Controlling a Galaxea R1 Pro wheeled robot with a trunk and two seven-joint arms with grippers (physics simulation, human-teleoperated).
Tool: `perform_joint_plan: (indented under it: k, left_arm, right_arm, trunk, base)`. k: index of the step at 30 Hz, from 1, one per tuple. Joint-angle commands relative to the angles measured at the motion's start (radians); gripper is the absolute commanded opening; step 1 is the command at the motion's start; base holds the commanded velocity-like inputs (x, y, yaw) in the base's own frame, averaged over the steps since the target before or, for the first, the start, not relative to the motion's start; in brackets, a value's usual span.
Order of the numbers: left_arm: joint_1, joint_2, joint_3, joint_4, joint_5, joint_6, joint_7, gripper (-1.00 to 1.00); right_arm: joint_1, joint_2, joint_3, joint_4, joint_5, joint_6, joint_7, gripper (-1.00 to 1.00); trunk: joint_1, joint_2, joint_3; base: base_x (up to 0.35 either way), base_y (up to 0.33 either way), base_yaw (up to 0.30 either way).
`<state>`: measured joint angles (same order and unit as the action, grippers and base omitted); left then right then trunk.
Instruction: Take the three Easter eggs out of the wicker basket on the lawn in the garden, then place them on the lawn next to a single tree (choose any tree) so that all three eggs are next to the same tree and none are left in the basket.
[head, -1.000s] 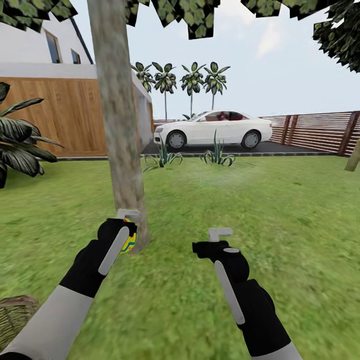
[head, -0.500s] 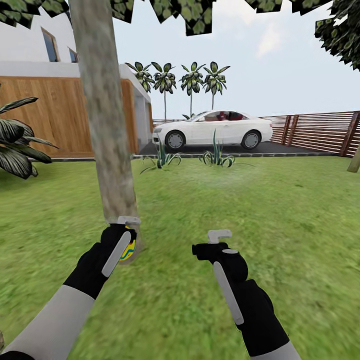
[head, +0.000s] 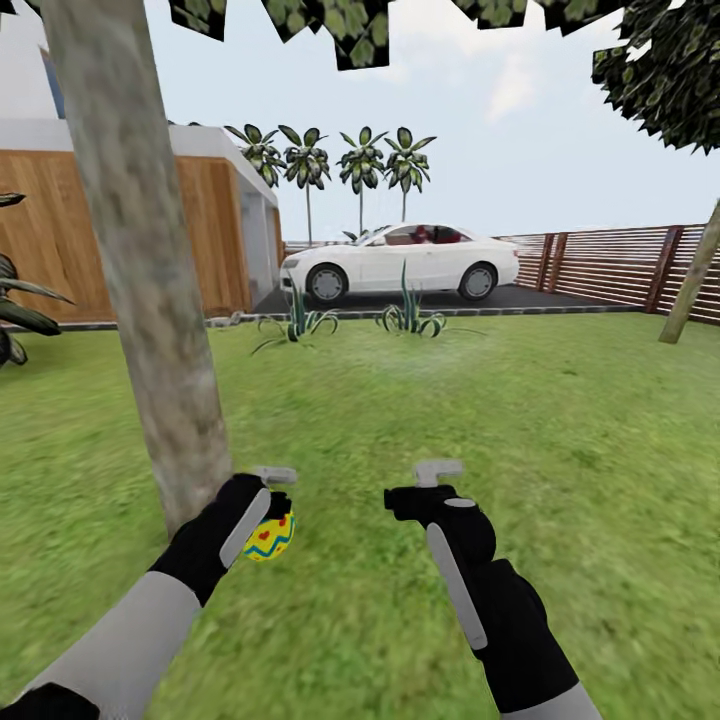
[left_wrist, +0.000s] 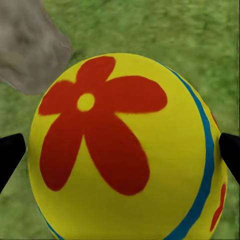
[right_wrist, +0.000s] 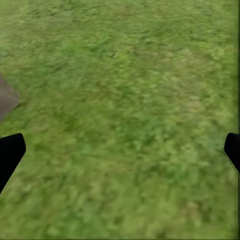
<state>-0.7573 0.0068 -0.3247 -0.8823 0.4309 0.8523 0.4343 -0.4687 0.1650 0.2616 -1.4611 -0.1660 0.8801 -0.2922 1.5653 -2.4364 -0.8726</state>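
From the head camera, the left hand (head: 268, 520) pinches a yellow egg (head: 270, 538) just above the lawn (head: 520, 420), at about four o'clock from the tree (head: 150, 300) trunk's base, while the right hand (head: 425, 488) hangs spread and empty over grass. The left wrist camera shows the egg's (left_wrist: 125, 150) red flower between the black fingertips (left_wrist: 10, 157), the trunk (left_wrist: 30, 50) near. The right wrist camera shows wide-apart fingertips (right_wrist: 10, 152) over bare lawn (right_wrist: 125, 125).

A white car (head: 400, 264) is parked far off on a dark driveway (head: 440, 298). Four palms (head: 335, 160) rise behind it. A slatted wooden fence (head: 610, 268) runs right; a wood-clad building (head: 210, 235) stands left. Two spiky plants (head: 405, 310) edge the grass.
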Motion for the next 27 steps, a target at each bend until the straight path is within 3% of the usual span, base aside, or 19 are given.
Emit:
perform_joint_plan:
  k: [1,4,7,12,27]
  left_arm:
    - [-0.005,-0.003,-0.017,0.052,0.008,-0.037,-0.002,-1.0]
    - [-0.042,-0.022,-0.029,0.214,0.009,-0.134,-0.009,-1.0]
    - [-0.072,-0.033,-0.031,0.297,0.009,-0.18,-0.024,-1.0]
    - [-0.081,-0.037,-0.031,0.32,0.008,-0.191,-0.061,-1.0]
    - [-0.081,-0.041,-0.033,0.322,0.008,-0.221,-0.066,-1.0]
  right_arm:
    - [-0.001,0.0,0.001,-0.001,-0.01,0.003,-0.01,1.0]
    - [-0.001,0.0,0.006,-0.001,-0.01,0.004,-0.01,1.0]
    - [-0.001,0.0,0.016,-0.001,-0.01,0.002,-0.01,1.0]
    - [-0.001,-0.001,0.023,-0.001,-0.01,0.002,-0.011,1.0]
    - [-0.001,-0.001,0.036,-0.001,-0.01,0.001,-0.01,1.0]
  trunk:
    - [0.0,-0.001,-0.001]
    - [0.0,-0.001,-0.001]
    - [0.0,-0.001,-0.001]
    - [0.0,-0.001,0.003]
    - [0.0,-0.001,0.015]
  base:
    - [0.245,-0.234,-0.005]
    - [0.249,-0.232,-0.002]
    - [0.22,-0.252,0.0]
    - [0.192,-0.272,0.083]
    - [0.125,-0.291,0.069]
